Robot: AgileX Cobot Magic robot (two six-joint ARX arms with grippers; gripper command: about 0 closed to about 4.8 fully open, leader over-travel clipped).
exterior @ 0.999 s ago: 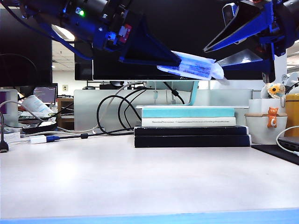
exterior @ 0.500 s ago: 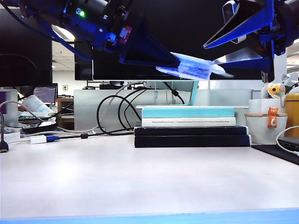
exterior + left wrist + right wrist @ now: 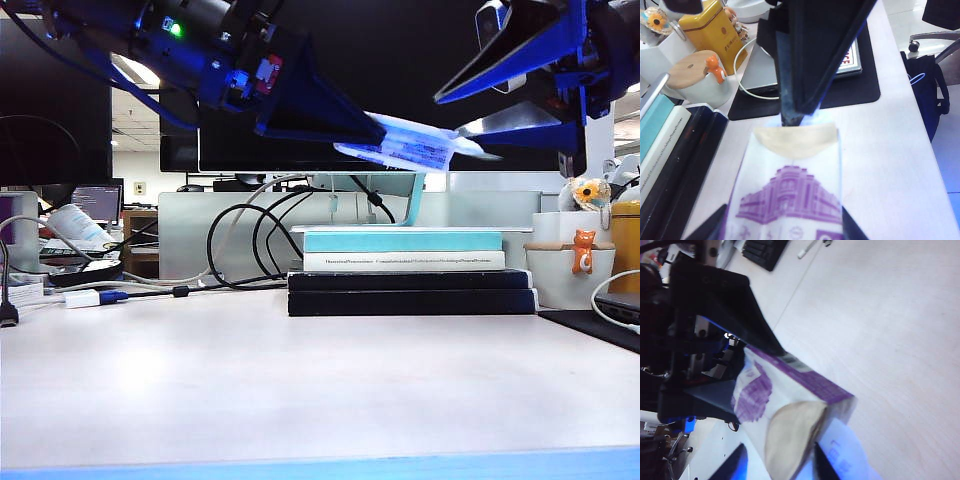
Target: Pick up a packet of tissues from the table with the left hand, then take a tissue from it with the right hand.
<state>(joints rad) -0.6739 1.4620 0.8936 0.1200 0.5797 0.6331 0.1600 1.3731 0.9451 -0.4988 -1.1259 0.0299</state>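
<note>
The packet of tissues (image 3: 410, 145) hangs high above the table (image 3: 300, 380), level, with my left gripper (image 3: 375, 135) shut on its near end. In the left wrist view the packet (image 3: 790, 200) with its purple patch fills the space between the dark fingers of the left gripper (image 3: 782, 225). A beige tissue (image 3: 795, 140) sticks out of the far end. My right gripper (image 3: 448, 117) stands open at that end. In the right wrist view its fingertips straddle the tissue (image 3: 790, 435), the right gripper (image 3: 777, 462) showing a gap beside the sheet. The packet (image 3: 790, 385) runs back to the left hand.
A stack of books (image 3: 410, 275) lies at the back of the table under the packet, with black cables (image 3: 240, 240) to its left. A white pot with an orange cat figure (image 3: 570, 270) stands at the right, by a yellow tin (image 3: 710, 30) and a black mat (image 3: 860, 90).
The right gripper has edged very slightly up and toward the packet's end. The left gripper and the packet have stayed where they were.
</note>
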